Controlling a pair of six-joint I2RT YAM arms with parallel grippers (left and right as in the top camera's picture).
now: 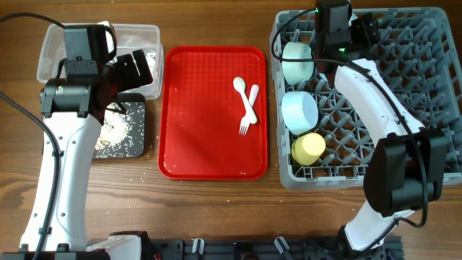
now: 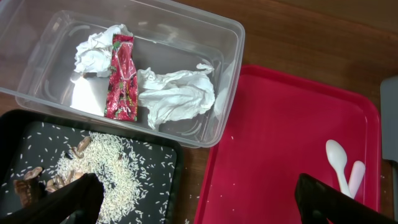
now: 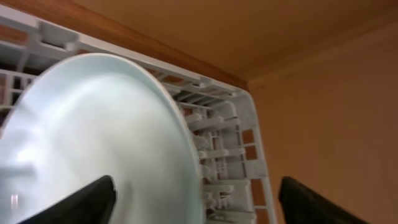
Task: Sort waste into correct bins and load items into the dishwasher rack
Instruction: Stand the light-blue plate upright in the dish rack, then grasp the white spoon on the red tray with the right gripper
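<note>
The grey dishwasher rack point(image 1: 426, 87) holds a pale green bowl point(image 1: 297, 61), a light blue bowl point(image 1: 299, 110) and a yellow cup point(image 1: 309, 148). My right gripper point(image 1: 354, 32) is open over the rack's far edge. In the right wrist view it point(image 3: 199, 202) spans the rim of the light blue plate point(image 3: 93, 137), which stands in the rack point(image 3: 224, 124). My left gripper point(image 2: 199, 199) is open and empty. The clear tub point(image 2: 230, 37) holds white napkins point(image 2: 177, 93) and a red wrapper point(image 2: 122, 78). The black tray point(image 2: 12, 124) holds rice scraps point(image 2: 106, 165).
A red tray point(image 1: 209, 144) lies between the bins and the rack, with a white spoon point(image 1: 240, 88) and fork point(image 1: 249, 115) on its right half. A few rice grains lie on the red tray and the wooden table. The left arm point(image 1: 68, 144) hangs over the clear tub.
</note>
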